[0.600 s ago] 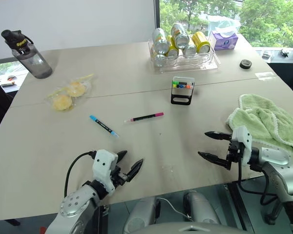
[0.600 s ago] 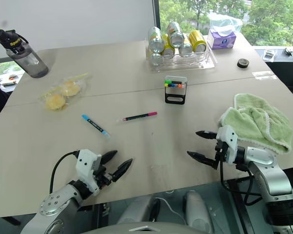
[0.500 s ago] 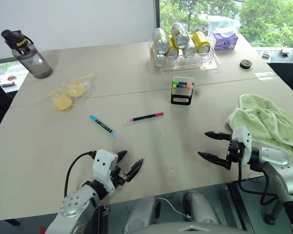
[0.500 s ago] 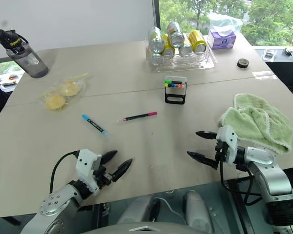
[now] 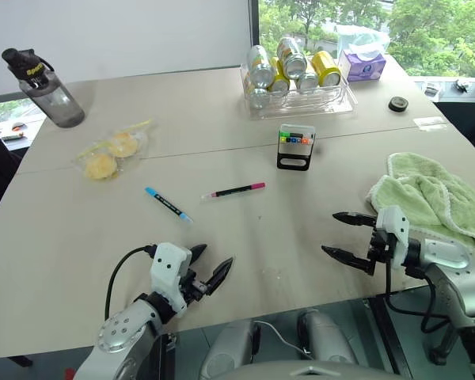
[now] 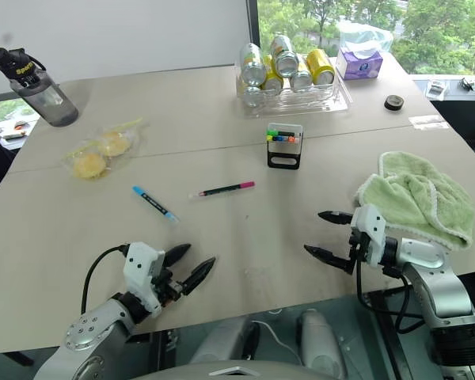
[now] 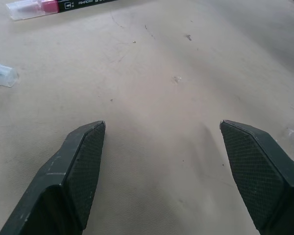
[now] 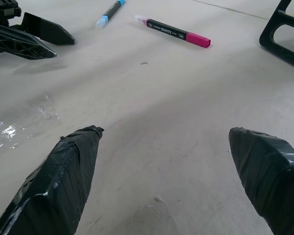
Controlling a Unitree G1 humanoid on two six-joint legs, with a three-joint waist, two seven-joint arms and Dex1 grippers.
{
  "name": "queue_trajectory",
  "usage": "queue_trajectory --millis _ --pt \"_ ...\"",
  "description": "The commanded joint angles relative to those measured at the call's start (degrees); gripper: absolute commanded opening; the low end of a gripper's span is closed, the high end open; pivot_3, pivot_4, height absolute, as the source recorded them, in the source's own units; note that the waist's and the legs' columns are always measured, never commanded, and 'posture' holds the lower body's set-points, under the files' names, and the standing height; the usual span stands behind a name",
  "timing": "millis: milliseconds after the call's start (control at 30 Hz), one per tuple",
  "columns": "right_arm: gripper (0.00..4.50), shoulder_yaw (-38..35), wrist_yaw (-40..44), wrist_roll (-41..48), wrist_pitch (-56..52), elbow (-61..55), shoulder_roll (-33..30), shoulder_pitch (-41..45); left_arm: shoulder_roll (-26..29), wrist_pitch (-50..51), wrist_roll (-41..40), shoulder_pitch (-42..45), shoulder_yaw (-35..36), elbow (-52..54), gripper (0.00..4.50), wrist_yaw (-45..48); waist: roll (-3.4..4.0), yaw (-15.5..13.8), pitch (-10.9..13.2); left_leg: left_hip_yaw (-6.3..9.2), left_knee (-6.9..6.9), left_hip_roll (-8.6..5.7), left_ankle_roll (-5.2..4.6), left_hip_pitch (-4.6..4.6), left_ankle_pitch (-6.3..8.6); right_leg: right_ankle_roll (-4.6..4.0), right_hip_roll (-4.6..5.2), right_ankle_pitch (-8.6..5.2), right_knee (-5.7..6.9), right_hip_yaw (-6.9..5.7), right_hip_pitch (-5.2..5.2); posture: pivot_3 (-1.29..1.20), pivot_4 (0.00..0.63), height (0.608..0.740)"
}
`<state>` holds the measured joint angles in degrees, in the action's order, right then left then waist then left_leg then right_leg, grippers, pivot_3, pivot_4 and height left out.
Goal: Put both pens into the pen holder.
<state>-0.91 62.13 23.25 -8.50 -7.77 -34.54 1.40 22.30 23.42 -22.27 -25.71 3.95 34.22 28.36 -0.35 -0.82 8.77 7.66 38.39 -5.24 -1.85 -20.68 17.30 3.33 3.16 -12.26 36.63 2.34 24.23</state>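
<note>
Pens both flat on the table [image 5: 79, 237], nothing picked yet: blue-capped pen [image 5: 168, 203] lies around 10 o'clock of table centre, pink-capped pen [image 5: 234, 191] just right of it at roughly 11, the two near each other but apart. Pen holder [image 5: 295, 146] stands upright at about 1 o'clock past the pink-capped pen, well apart from both, coloured caps showing in its top, so it already carries markers and the free slots look tight; I can't tell which are open. Left gripper [image 5: 208, 271] sits low at 7 o'clock near the table's front edge, fingers spread wide, empty, pointing toward the pens; its wrist view has the pink-capped pen and the blue-capped pen's tip ahead of it. Right gripper [image 5: 345, 236] at 4 o'clock, fingers also wide, empty, aimed inward at the pens. My read: both arms are staged for approach, one pen each, left for blue, right for pink since that one is nearer the holder. Pens are slim and lie flat, so the pinch has to come down across the barrel; risk is rolling. Green towel [image 5: 427, 198] sits by the right arm at 3 o'clock, tray of cans [image 5: 299, 87] at 12 behind the holder, both off the path.
</note>
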Motion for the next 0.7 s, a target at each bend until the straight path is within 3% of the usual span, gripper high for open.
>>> queue_trajectory --millis 33,233,467,700 --pt "4.46 -0.61 0.56 1.16 0.68 -0.91 -0.09 -0.13 -1.63 0.86 -3.76 0.99 2.0 2.48 3.84 -1.44 0.0 -0.02 0.0 0.0 0.0 0.0 0.0 0.0 0.0 0.0 0.0 0.0 0.0 0.0 0.0 0.0 0.15 0.739" --pt "4.46 -0.56 1.34 1.93 0.45 -1.09 -0.13 0.38 -2.91 3.26 -6.15 3.7 4.86 2.85 3.84 -5.26 0.01 -0.01 0.01 0.02 0.0 0.02 0.01 0.01 -0.01 0.0 -0.02 0.0 0.0 -0.01 0.0 0.0 0.15 0.739" --pt "4.46 0.35 1.46 4.33 -3.79 -5.57 -1.13 3.17 -7.78 10.61 -9.17 14.31 10.3 3.32 3.84 -18.49 -0.01 -0.06 0.02 0.02 0.02 0.0 0.02 0.01 -0.01 0.0 -0.02 0.01 0.02 -0.02 0.01 0.0 0.15 0.739" --pt "4.46 0.76 0.92 6.63 -6.95 -9.54 -0.93 7.53 -9.5 22.65 -1.94 26.28 13.5 -0.31 3.84 -36.62 -0.03 -0.09 0.02 0.04 0.03 -0.02 0.03 0.01 -0.02 0.0 -0.04 0.02 0.03 -0.06 0.01 0.0 0.15 0.739"
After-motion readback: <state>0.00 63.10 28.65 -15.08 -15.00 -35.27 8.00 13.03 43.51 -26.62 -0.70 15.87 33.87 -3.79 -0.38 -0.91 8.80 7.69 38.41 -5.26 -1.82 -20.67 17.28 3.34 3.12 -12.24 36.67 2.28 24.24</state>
